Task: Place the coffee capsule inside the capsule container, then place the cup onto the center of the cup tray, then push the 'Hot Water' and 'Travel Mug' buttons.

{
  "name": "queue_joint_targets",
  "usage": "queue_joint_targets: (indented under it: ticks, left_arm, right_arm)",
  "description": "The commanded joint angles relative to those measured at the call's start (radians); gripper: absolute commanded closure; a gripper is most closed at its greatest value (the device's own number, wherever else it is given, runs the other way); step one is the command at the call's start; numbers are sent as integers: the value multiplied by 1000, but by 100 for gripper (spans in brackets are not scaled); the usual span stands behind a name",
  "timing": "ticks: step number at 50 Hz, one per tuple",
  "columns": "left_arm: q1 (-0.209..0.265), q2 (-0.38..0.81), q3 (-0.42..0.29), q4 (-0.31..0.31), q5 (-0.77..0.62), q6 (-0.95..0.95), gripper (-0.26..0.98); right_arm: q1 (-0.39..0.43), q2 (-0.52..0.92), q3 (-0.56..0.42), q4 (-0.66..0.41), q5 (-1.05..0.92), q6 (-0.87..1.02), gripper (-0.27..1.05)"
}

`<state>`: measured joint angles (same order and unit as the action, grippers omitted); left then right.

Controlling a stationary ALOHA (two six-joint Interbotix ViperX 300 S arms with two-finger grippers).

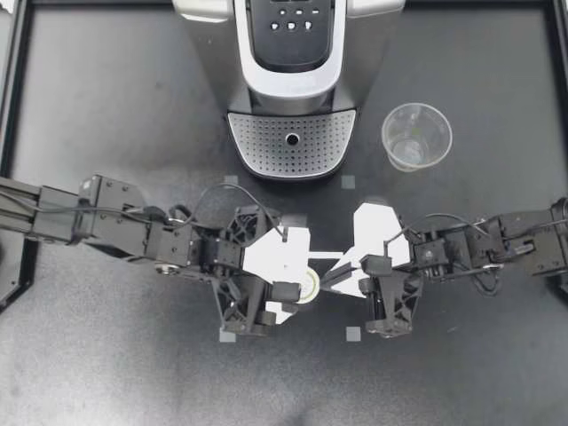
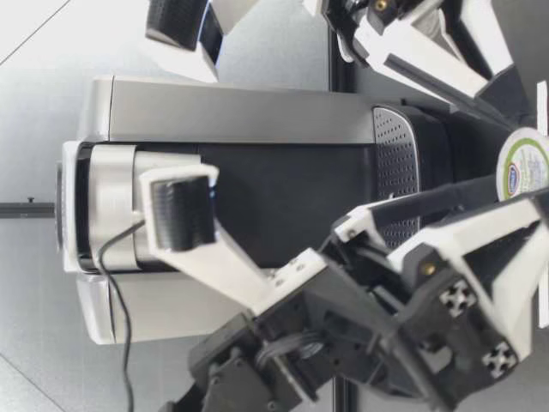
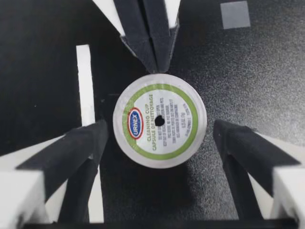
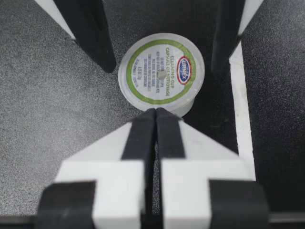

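Observation:
The coffee capsule [image 1: 309, 287], white with a green-ringed foil lid, stands lid up on the black mat in front of the coffee machine [image 1: 291, 53]. My left gripper [image 1: 297, 273] is open around it. In the left wrist view the capsule [image 3: 159, 120] sits between the two fingers [image 3: 86, 143] with a narrow gap on each side. My right gripper [image 1: 331, 277] is shut, and its joined fingertips [image 4: 156, 114] touch the capsule [image 4: 161, 74] on the side. The clear plastic cup [image 1: 416, 135] stands upright to the right of the perforated cup tray [image 1: 291, 146]. The capsule [image 2: 525, 163] also shows at the right edge of the low view.
Small grey square markers [image 1: 353, 334] and white tape strips [image 3: 84, 81] lie on the mat. The table's raised black frame [image 1: 11, 98] runs along the left, right and back. Both arms crowd the middle of the table in front of the machine [image 2: 257, 172].

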<state>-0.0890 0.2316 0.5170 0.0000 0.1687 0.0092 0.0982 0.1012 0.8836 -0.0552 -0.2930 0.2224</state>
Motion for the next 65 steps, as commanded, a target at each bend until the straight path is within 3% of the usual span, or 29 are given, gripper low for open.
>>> queue_joint_targets:
  ticks: [1,22,42,57,65]
  left_arm:
    - [-3,-8,-31,3,-8,2,-9]
    - [-3,5,-51,3,-6,3,-4]
    - [-3,9,-60,3,-3,2,24]
    - [-3,-26,-37,3,-3,-5,26]
    - [-3,-77,8,0,-9,-25,26]
  right_arm:
    - [6,-9,-17,-2,-8,-2,66]
    - [6,-5,-21,-2,-9,-2,66]
    - [6,-9,-25,-2,-8,-2,66]
    - [0,-114,17,3,-29,0,66]
    - [-41,-202,72,11,-150,2,66]
